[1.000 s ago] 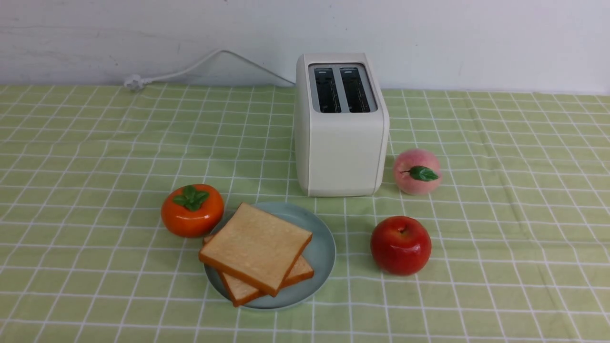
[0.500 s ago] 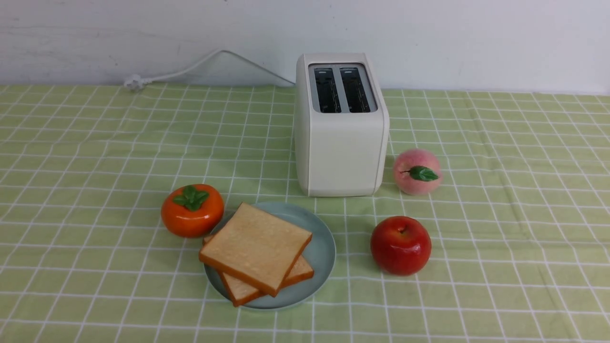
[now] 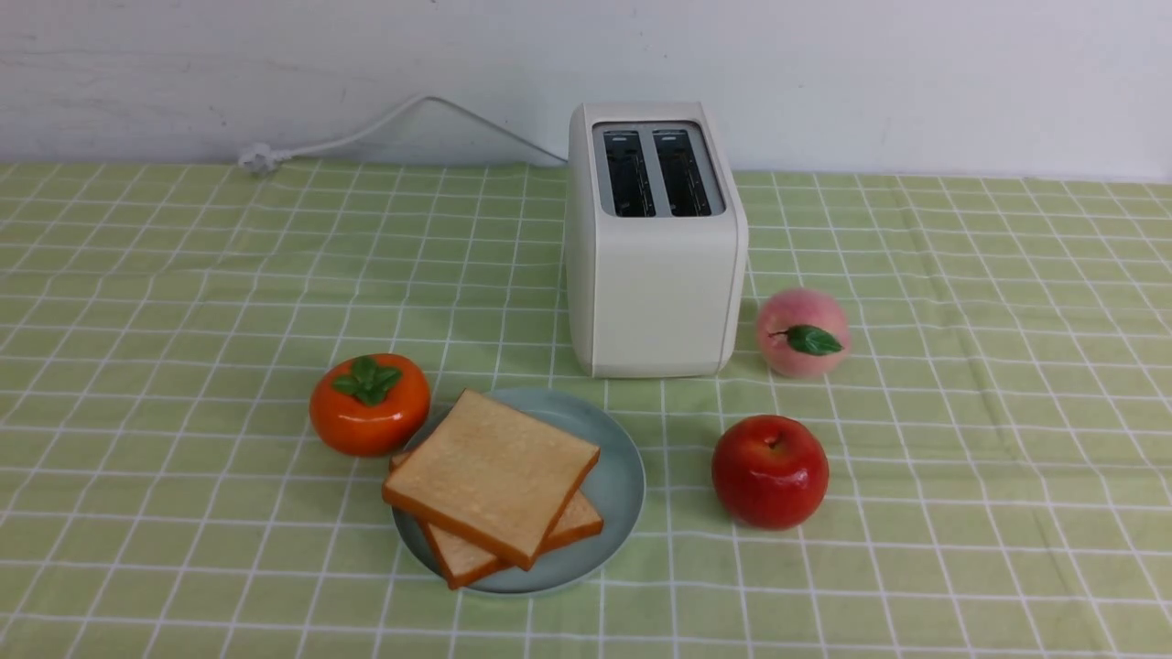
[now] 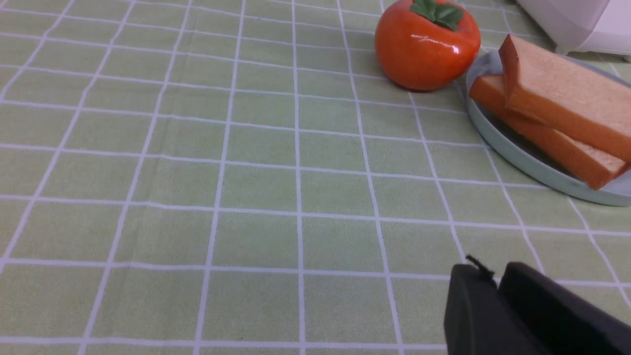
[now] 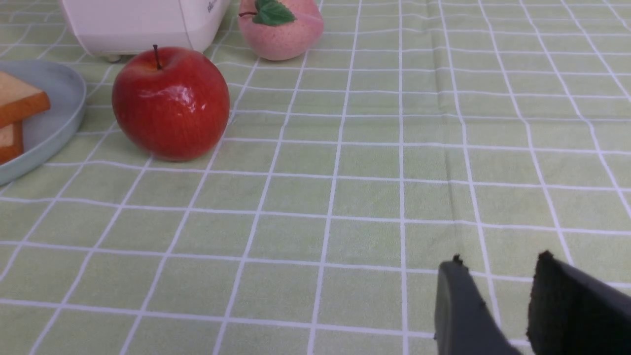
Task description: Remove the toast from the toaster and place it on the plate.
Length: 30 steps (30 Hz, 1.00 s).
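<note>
Two square, spongy toast slices (image 3: 494, 480) lie stacked on the smooth round plate (image 3: 623, 485), before the boxy toaster (image 3: 652, 275). Wide checked surface (image 3: 961, 412) lies free. Left gripper (image 4: 498, 278) jaws nearly closed, empty; right gripper (image 5: 498, 268) jaws apart, empty.

Bright, even light — soft shadows, sharp

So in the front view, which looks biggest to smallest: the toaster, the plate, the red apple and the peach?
1. toaster
2. plate
3. red apple
4. peach

The peach sits farther back than the apple, so that last pair is unsure.
</note>
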{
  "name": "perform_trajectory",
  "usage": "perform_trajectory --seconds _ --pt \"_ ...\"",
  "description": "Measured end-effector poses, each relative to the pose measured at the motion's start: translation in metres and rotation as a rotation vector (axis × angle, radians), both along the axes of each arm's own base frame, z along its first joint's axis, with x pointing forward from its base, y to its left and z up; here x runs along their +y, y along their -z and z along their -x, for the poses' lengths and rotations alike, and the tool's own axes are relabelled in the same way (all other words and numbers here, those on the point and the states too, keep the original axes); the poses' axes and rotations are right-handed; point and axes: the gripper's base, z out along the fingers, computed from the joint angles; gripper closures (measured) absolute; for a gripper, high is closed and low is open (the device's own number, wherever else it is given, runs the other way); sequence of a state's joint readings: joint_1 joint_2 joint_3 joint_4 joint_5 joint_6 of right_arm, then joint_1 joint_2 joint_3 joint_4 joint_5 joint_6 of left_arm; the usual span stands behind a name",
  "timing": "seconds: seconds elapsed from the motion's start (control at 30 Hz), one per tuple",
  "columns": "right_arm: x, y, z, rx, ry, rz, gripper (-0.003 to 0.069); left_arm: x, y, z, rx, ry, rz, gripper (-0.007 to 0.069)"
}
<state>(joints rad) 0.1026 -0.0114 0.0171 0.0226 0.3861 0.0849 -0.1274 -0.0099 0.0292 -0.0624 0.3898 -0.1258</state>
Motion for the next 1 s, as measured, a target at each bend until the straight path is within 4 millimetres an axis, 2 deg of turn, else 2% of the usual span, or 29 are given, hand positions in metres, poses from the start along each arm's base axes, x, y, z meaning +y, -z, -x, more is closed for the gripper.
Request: perform_trajectory --seconds 0.7,1.0 --pt "-0.0001 0.0001 0.0 0.001 0.001 0.0 0.0421 0.0 0.0 0.0 0.0 0.0 0.0 0.0545" --pt "-0.0052 0.0001 -0.0003 0.001 0.1 0.0 0.042 0.0 0.0 0.0 0.0 0.0 0.0 0.0541"
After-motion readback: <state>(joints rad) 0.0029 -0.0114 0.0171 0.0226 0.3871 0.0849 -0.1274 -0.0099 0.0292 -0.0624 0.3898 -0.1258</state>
